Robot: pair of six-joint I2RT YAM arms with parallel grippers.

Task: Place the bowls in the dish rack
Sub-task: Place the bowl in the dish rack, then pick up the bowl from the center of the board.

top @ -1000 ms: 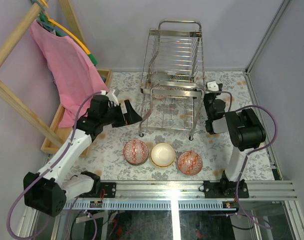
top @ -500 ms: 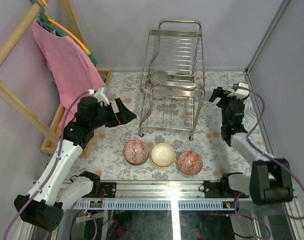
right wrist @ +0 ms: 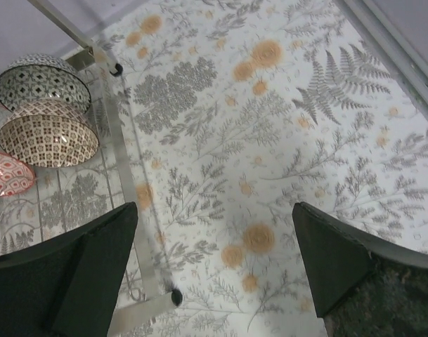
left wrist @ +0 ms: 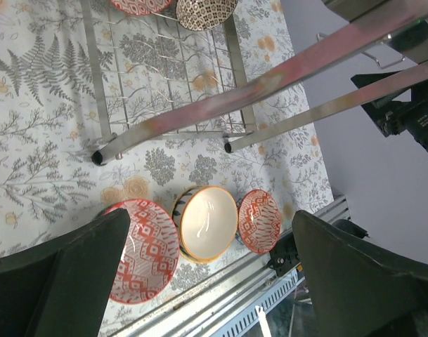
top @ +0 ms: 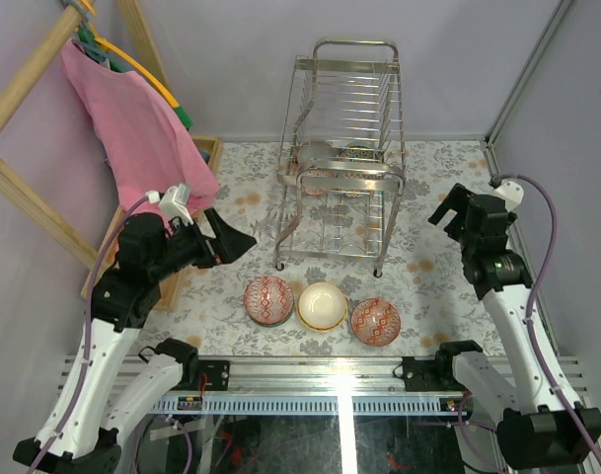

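Bowls [top: 322, 305]: three in row on table [top: 428, 286], four in dish rack [top: 344, 176].

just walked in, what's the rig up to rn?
Loading bowls into the dish rack, currently between picks. The left gripper and the right gripper are both open, holding nothing, on either side of the rack. A few racked bowls sit in its lower tier. Three are not yet loaded, in a row on the table in front of the rack: a red-patterned bowl, a cream bowl and a second red bowl.
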